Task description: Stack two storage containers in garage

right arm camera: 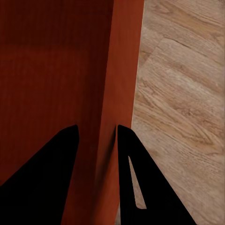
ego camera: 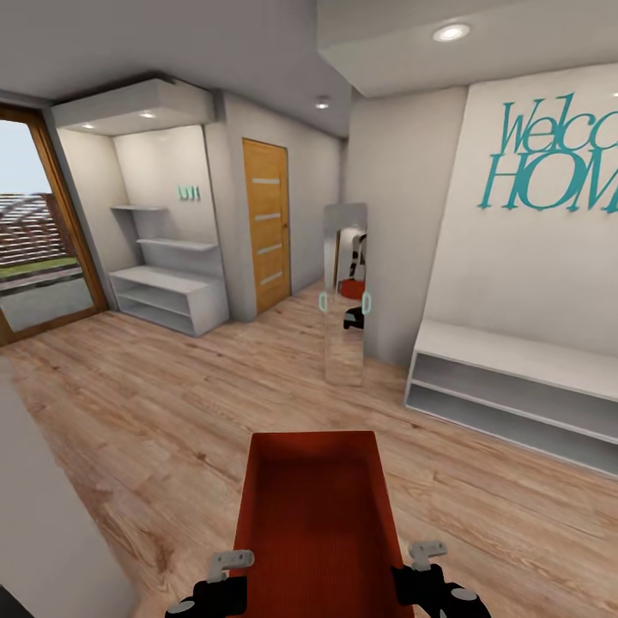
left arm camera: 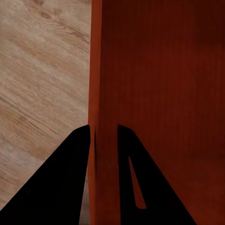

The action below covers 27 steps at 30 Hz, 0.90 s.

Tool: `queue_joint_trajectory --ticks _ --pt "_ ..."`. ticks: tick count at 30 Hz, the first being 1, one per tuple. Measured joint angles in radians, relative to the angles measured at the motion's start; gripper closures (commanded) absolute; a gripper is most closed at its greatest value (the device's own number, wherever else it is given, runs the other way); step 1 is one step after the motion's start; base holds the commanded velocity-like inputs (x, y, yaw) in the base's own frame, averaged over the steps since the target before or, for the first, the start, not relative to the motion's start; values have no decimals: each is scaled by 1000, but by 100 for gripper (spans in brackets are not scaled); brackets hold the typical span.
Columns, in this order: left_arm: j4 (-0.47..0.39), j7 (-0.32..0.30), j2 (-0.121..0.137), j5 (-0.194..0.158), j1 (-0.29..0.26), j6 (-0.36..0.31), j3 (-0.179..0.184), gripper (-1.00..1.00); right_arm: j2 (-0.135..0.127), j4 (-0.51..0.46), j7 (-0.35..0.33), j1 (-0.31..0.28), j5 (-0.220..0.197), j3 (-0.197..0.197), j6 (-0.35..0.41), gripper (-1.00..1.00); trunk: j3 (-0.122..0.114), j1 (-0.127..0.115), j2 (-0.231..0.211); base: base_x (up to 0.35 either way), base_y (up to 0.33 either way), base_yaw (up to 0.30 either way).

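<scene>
One orange-red storage container (ego camera: 318,515) is held up over the light wood plank floor (ego camera: 154,412) of a white-walled hallway, its side walls pinched by the left gripper (left arm camera: 103,133) and right gripper (right arm camera: 97,133).

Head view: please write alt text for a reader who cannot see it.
An orange-red storage container is carried over a light wood plank floor, the left gripper and right gripper clamping its side walls. Ahead stand a wooden door, a mirror and white shelves.
</scene>
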<state>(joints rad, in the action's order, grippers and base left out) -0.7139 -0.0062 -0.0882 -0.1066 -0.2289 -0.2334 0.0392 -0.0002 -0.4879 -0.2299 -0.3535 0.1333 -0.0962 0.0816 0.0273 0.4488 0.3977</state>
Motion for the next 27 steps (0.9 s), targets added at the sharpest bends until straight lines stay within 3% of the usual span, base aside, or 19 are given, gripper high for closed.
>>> queue_joint_trajectory --ticks 14,27 --pt "0 0 0 0 0 -1 0 100 0 0 0 0 -1 0 1 100 0 0 0 330 0 3" --pt "0 0 0 0 0 -1 0 100 0 0 0 0 0 0 1 100 0 0 0 330 0 180"
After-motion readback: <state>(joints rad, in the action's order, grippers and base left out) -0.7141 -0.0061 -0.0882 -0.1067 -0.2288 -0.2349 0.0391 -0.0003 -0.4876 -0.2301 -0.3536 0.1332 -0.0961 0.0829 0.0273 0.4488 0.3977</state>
